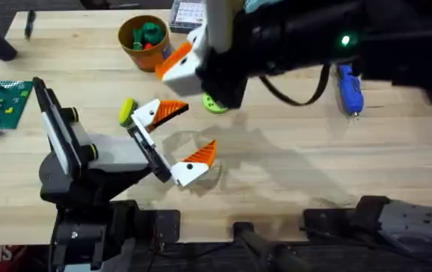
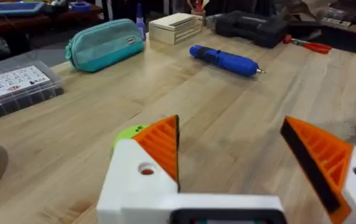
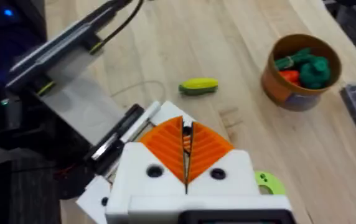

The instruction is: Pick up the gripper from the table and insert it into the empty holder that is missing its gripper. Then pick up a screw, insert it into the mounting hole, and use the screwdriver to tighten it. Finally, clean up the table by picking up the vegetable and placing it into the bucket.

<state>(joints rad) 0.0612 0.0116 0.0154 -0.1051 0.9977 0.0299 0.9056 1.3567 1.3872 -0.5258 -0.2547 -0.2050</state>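
My left gripper (image 1: 195, 130) stands open low over the table's middle, both white holders (image 1: 146, 113) carrying orange fingers (image 2: 163, 146); nothing lies between them. The yellow-green vegetable (image 1: 127, 109) lies on the wood just beside its far holder. High above, my right gripper (image 1: 174, 64) is shut, its orange pads (image 3: 168, 146) pressed together with nothing in them, and the vegetable (image 3: 198, 86) sits below and ahead of it. The orange bucket (image 1: 144, 41) holds toy vegetables. The blue screwdriver (image 1: 350, 89) lies at the far right. A loose gripper, an empty holder and a screw are out of view.
A green ring-shaped disc (image 1: 214, 103) lies under the right arm. A teal pouch (image 2: 103, 45) and a clear parts box (image 2: 16, 87) stand at the back. A green board (image 1: 1, 102) with small pieces sits at the left edge.
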